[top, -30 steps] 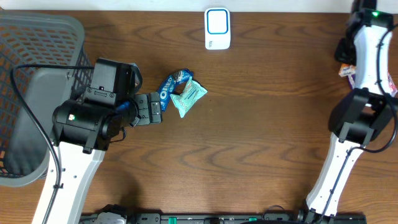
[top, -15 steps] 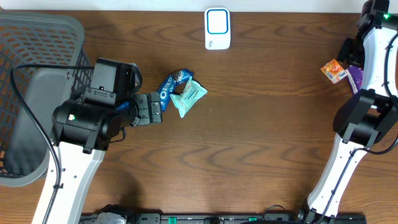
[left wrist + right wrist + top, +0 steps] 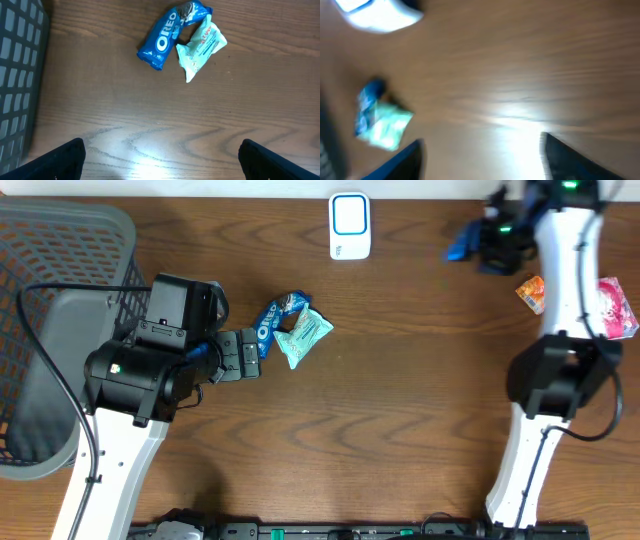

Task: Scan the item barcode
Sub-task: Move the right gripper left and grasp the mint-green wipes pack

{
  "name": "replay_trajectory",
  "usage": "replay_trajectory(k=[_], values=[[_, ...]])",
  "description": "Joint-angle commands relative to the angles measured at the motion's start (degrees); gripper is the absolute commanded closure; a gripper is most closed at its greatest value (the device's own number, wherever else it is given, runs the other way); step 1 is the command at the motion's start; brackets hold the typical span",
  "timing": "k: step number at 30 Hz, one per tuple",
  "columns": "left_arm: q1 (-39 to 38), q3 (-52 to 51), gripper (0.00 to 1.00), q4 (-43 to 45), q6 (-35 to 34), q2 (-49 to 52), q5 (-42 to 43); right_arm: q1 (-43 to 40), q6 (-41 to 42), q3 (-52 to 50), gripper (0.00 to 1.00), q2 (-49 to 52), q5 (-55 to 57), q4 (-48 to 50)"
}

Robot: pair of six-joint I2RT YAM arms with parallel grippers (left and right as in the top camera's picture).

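Present at the wooden table are four snack packets (one blue Oreo packet, one mint-green packet, one orange packet, one pink packet), one white scanner, one grey mesh basket and two robot arms, the left arm and the right arm.

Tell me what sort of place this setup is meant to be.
Probably a mock shop checkout on a wooden table: a white barcode scanner at the far edge, packaged snacks such as an Oreo pack and a teal packet, and a grey mesh basket.
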Motion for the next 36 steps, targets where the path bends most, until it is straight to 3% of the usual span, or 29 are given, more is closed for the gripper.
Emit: replay_trajectory(k=[1, 3, 4, 7, 10, 14, 16, 29, 36], values=[[0.28, 0.09, 0.02, -0.17, 0.37, 0.07, -0.74, 8.52, -1.79, -3.5, 0.16, -0.28, -7.69, -1.42], [0.28, 0.09, 0.02, -0.17, 0.37, 0.07, -0.74, 12.63, -1.79, -5.44, 0.16, -0.28, -7.67, -1.18], [0.28, 0.09, 0.02, -0.15, 0.37, 0.07, -0.74, 14.51, -1.75, -6.43, 0.21, -0.28, -7.69, -0.66], [0.28, 0.09, 0.02, -0.15, 0.37, 0.07, -0.74, 20.13, 1.27, -9.38, 0.41, -0.28, -7.19, 2.56], [0.28, 0.09, 0.02, -0.17, 0.37, 0.07, -0.74, 24.9, 10.08, -12.48, 0.57, -0.28, -3.74, 7.58], [0.28, 0.09, 0.02, -0.17, 0.37, 0.07, -0.72, 30.51, 19.74, -16.48, 0.91, -0.28, -2.47, 16.55], [0.28, 0.09, 0.02, -0.17, 0.37, 0.07, -0.72, 32.54, 22.67, -18.05, 0.98, -0.28, -2.12, 20.55], [0.28, 0.09, 0.02, -0.15, 0.37, 0.07, -0.72, 39.41, 37.88, -27.04, 0.98, -0.28, 16.13, 28.68], [0.28, 0.09, 0.02, -0.17, 0.37, 0.07, -0.74, 39.41, 35.95, -33.07, 0.99, -0.28, 24.3, 29.16]])
